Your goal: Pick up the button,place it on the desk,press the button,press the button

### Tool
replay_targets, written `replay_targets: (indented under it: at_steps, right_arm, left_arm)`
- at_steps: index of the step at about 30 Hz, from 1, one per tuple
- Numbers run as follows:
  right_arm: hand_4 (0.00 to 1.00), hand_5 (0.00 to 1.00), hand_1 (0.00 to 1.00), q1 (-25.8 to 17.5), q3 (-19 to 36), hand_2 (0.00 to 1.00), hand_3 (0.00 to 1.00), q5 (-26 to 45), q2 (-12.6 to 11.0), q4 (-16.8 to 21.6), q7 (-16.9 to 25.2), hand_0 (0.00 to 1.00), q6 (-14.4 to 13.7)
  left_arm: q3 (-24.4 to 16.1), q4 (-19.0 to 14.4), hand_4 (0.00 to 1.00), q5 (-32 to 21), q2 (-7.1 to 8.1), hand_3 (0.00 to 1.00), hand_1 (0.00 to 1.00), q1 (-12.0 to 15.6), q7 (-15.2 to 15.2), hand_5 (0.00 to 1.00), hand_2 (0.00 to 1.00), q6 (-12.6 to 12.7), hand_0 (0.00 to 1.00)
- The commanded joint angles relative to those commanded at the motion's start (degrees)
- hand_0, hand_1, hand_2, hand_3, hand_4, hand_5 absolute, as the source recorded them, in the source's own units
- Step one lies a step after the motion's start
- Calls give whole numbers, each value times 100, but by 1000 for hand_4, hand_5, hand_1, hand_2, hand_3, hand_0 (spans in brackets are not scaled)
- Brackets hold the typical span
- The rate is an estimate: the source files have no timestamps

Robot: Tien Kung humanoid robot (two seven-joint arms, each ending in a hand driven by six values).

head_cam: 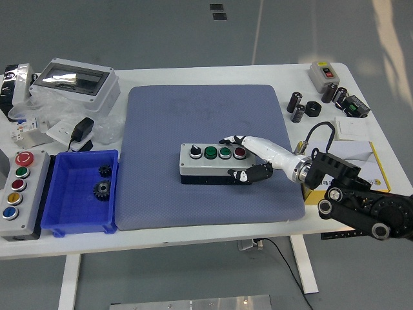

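Single head view, mounted high on robot side, angled forward and down. Most of white desk (193, 234) fits in frame, near edge at bottom, grey floor beyond far edge. Medium distance. No second view, no overlap.

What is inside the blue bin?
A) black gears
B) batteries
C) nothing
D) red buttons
A: two black gears lie in the blue bin at the left of the table, one near its back and a larger one near its middle.
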Motion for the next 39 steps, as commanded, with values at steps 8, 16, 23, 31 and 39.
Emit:
replay_targets:
  at_steps: [8, 16, 23, 31, 39]
  right_arm:
    - [479, 16, 951, -7, 41, 930, 997, 160, -51, 14, 33, 998, 103]
    - [483, 17, 948, -1, 102, 930, 997, 93, -54, -38, 28, 998, 185]
    - [493, 24, 947, 0, 243, 930, 997, 136, -125, 40, 29, 998, 376]
    - [545, 47, 967, -33, 387, 950, 998, 366, -251, 174, 31, 998, 622]
    - [553, 69, 980, -306, 1161, 974, 998, 533, -812, 908, -229, 998, 1057]
  left_arm:
    - [5, 0, 606, 15, -9, 590, 613, 8, 9, 237, 556, -7, 630]
    - [2, 0, 604, 35, -9, 588, 613, 10, 19, 235, 555, -14, 630]
    - [-3, 0, 600, 55, -8, 588, 613, 8, 27, 230, 552, -21, 630]
    - [6, 0, 598, 52, -5, 587, 613, 15, 35, 227, 546, -25, 632]
    - [24, 0, 597, -2, -23, 587, 612, 32, 33, 224, 543, -17, 632]
